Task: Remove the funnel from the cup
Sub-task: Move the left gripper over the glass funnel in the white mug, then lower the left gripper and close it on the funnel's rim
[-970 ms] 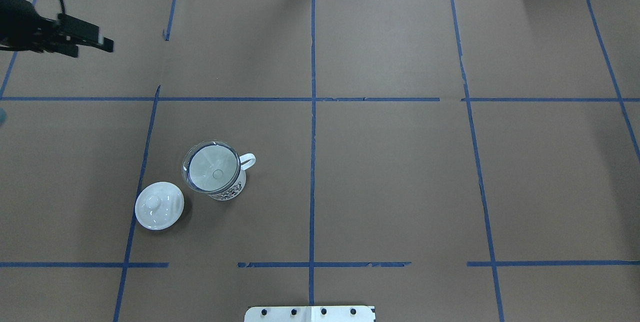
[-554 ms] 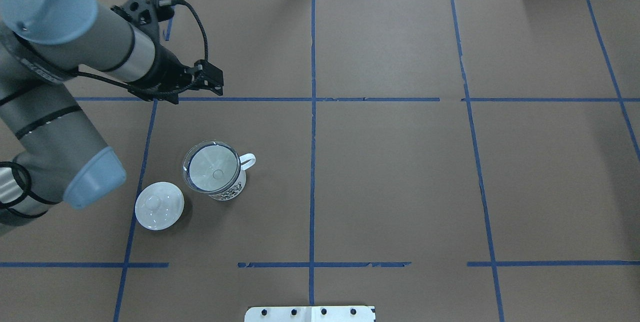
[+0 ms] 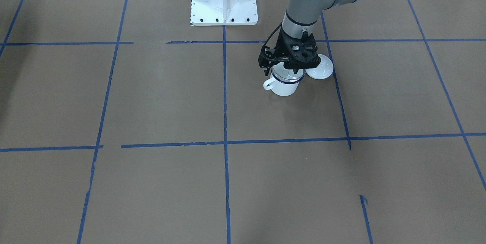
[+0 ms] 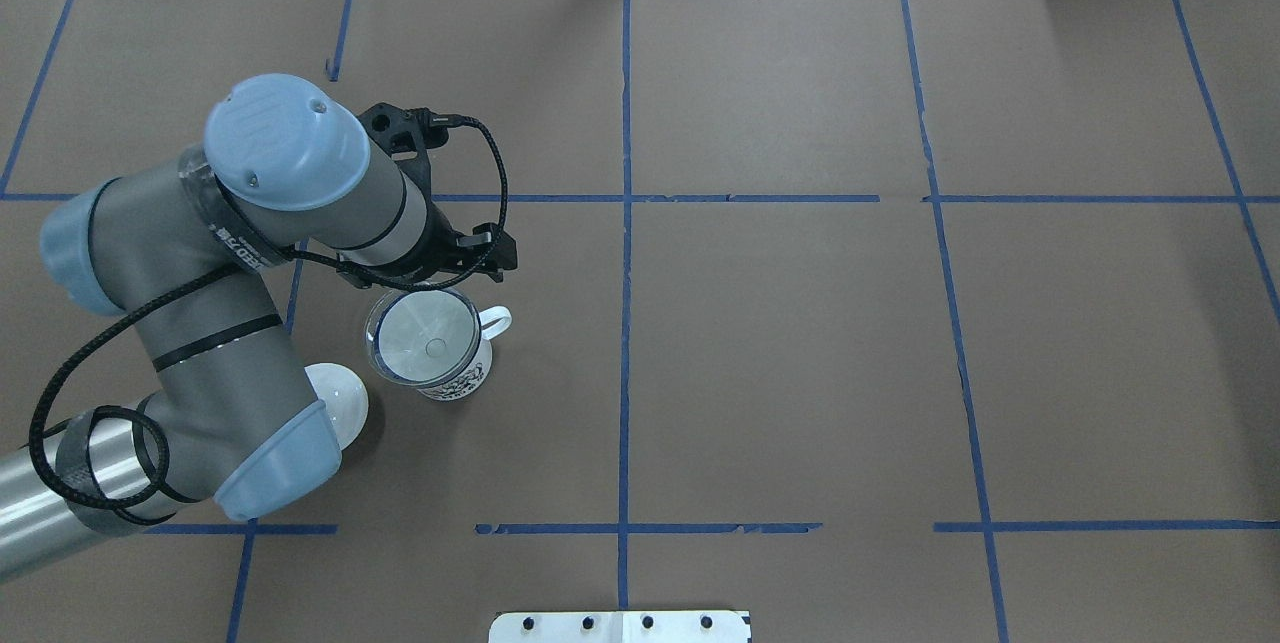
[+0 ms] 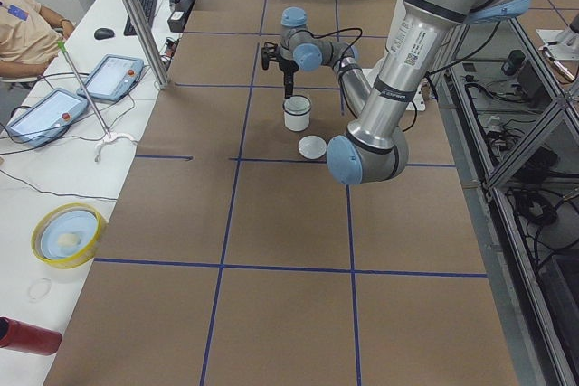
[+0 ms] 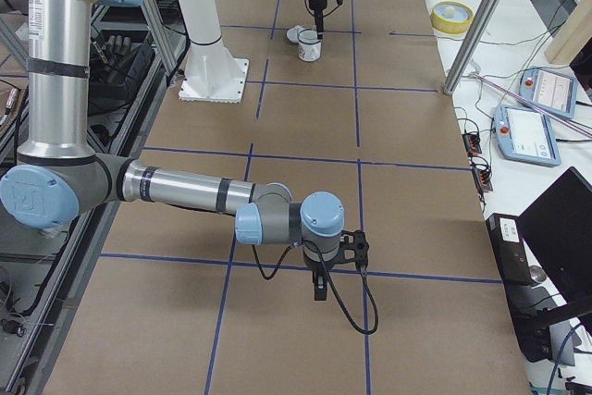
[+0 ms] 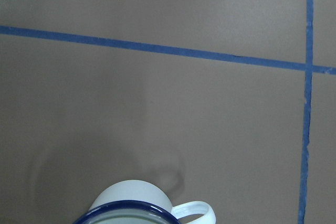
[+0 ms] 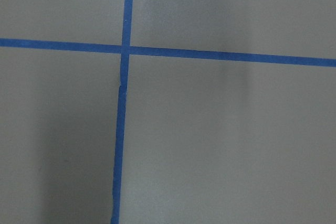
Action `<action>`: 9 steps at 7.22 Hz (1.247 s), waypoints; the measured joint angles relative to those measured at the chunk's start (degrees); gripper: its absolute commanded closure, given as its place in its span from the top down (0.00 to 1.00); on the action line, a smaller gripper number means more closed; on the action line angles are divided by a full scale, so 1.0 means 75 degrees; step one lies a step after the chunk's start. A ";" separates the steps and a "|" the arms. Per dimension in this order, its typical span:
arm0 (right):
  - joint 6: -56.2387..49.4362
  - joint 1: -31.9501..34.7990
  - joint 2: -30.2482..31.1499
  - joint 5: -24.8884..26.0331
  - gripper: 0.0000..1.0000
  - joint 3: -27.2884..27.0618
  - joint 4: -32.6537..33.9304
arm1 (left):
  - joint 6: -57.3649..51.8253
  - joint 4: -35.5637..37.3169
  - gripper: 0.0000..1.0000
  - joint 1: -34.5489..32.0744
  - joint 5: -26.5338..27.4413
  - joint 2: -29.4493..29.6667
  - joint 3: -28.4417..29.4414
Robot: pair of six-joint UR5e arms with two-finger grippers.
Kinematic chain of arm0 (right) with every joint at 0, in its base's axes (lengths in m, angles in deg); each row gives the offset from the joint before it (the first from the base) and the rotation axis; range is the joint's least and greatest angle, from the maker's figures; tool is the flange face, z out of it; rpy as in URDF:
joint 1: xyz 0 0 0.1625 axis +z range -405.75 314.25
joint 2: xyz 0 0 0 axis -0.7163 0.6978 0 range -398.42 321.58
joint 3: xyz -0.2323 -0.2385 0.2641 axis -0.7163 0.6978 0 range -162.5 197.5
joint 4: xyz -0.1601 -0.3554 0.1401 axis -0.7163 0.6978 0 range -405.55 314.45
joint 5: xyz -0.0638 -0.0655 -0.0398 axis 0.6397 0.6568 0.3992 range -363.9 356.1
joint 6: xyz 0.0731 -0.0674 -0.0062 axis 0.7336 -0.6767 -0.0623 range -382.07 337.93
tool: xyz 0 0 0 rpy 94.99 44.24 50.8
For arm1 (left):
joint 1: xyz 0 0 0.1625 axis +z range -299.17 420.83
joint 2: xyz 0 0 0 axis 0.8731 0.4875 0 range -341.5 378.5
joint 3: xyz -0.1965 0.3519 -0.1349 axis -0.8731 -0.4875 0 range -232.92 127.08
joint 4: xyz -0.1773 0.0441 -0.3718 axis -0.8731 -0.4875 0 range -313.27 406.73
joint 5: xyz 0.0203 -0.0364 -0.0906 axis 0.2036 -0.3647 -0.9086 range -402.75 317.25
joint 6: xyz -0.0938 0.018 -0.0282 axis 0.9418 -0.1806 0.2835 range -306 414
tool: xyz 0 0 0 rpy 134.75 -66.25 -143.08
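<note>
Reaching down from above, the left arm hangs its left end effector (image 3: 291, 68) right over the cup (image 3: 283, 87) in the front view. Its fingers are spread. From overhead, one funnel (image 4: 425, 343) sits in the one cup on the surface (image 4: 800, 373), with one white lid (image 4: 348, 398) just beside. In the right side view, the right end effector (image 6: 319, 291) points down, well apart from the cup. I cannot tell its state.

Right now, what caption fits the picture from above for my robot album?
Left gripper poised above the clear funnel sitting in the blue-rimmed cup, white lid beside it.
</note>
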 measured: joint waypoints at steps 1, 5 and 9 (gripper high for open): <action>0.0005 0.0000 0.0000 0.0000 1.00 -0.0001 0.0000 | 0.0002 0.0038 0.52 0.0092 0.0007 0.0001 0.0032; 0.0010 0.0000 0.0000 0.0000 1.00 -0.0002 0.0000 | 0.0003 0.0329 0.30 0.0222 0.0001 0.0058 -0.0022; 0.0009 0.0000 0.0000 0.0000 1.00 -0.0002 0.0000 | 0.0003 0.0376 0.26 0.0292 0.0000 0.0097 -0.0008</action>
